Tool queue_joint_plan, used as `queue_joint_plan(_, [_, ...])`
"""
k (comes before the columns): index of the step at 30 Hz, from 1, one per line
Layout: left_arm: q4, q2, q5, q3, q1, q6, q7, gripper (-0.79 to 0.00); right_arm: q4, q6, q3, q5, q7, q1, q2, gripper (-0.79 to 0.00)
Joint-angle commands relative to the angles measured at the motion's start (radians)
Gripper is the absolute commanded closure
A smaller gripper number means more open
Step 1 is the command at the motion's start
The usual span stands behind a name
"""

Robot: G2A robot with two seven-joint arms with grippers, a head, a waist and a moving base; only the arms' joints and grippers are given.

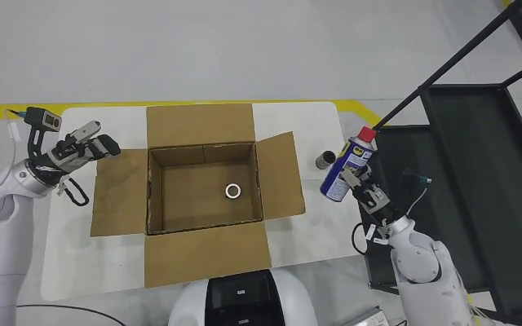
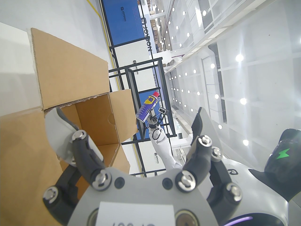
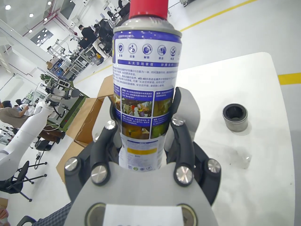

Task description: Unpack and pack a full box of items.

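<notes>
Right of box (image 1: 204, 153), right claw (image 1: 356, 181) clamps spray can (image 1: 347, 163) aloft, tilted; left claw (image 1: 102, 138) agape, empty, seemingly over left flap (image 1: 118, 196).

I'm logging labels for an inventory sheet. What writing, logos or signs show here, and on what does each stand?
Spray can, back label: a row of icons over dense print, too small to read.
Spray can, front, in the left wrist view: a yellow logo on blue.
Blue panels behind: white lettering, turned sideways.
Cardboard box: no print seen.
</notes>
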Motion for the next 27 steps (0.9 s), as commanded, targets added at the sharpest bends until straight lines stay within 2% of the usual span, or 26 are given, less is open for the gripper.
queue_joint_plan(1, [0.0,0.0,0.0,0.0,0.0,0.0,0.0,-0.785,0.06,-0.036,-0.011,-0.071,-0.109,0.003,-0.004,0.0])
queue_joint_plan(3, [0.0,0.0,0.0,0.0,0.0,0.0,0.0,-0.785,0.111,-0.059,-0.032,-0.149,-0.227,0.01,-0.01,0.0])
queue_joint_plan(7, [0.0,0.0,0.0,0.0,0.0,0.0,0.0,-0.785,0.204,-0.025,-0.085,-0.345,-0.488,0.025,-0.025,0.0])
queue_joint_plan(9, [0.0,0.0,0.0,0.0,0.0,0.0,0.0,-0.785,0.251,0.041,-0.116,-0.478,-0.599,0.036,-0.031,0.0])
queue_joint_plan(15, [0.0,0.0,0.0,0.0,0.0,0.0,0.0,-0.785,0.403,0.19,-0.197,-0.721,-0.886,0.097,-0.042,0.0])
queue_joint_plan(27, [0.0,0.0,0.0,0.0,0.0,0.0,0.0,-0.785,0.414,0.206,-0.202,-0.747,-0.91,0.103,-0.042,0.0])
